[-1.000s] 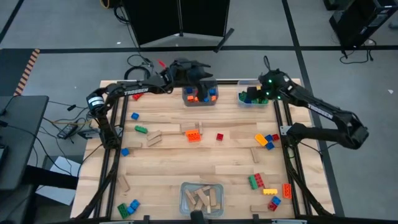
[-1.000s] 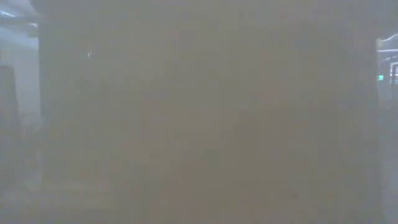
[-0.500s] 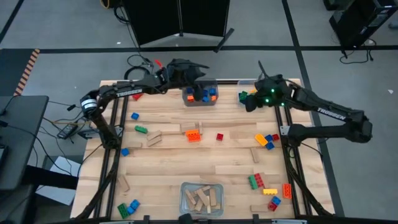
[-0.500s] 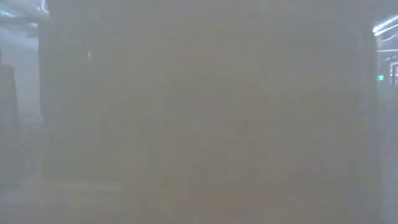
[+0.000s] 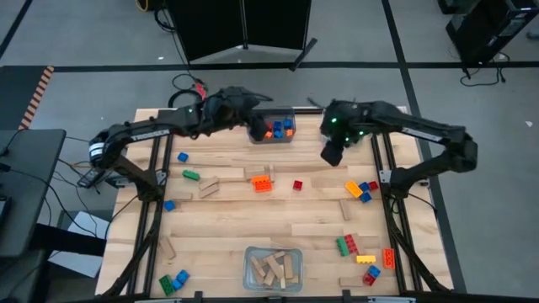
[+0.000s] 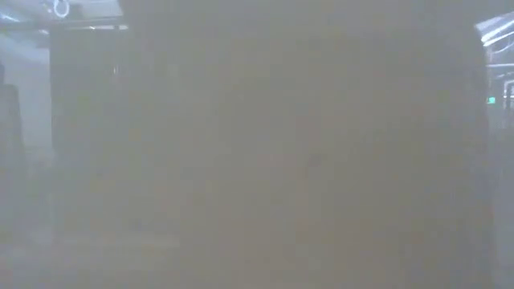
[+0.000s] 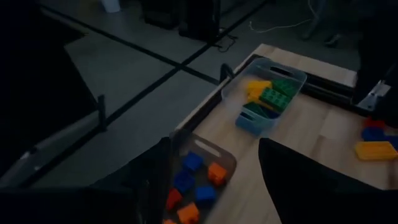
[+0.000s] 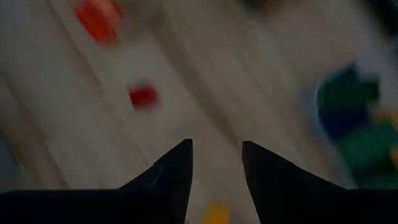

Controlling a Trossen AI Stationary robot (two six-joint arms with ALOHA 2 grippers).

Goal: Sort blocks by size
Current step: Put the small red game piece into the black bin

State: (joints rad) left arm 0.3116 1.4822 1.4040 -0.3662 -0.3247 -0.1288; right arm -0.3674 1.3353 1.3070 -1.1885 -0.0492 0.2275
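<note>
The right gripper point(image 5: 331, 153) is seen above the counter point(image 5: 253, 215) near its far edge, its fingers point(image 8: 171, 177) parted with nothing between them. The left gripper point(image 5: 254, 126) is held beside the clear bin point(image 5: 273, 137) of small blue and orange blocks point(image 7: 194, 179), fingers apart. Other blocks point(image 5: 360, 190) are scattered across the counter; tan wooden blocks point(image 5: 274, 268) are gathered in a near bin point(image 5: 248, 269).

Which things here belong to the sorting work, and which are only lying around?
Job: loose blocks such as orange brick, red brick, green brick; bin of small bricks; bin of wooden blocks.

Lying about: cables, black stand.
</note>
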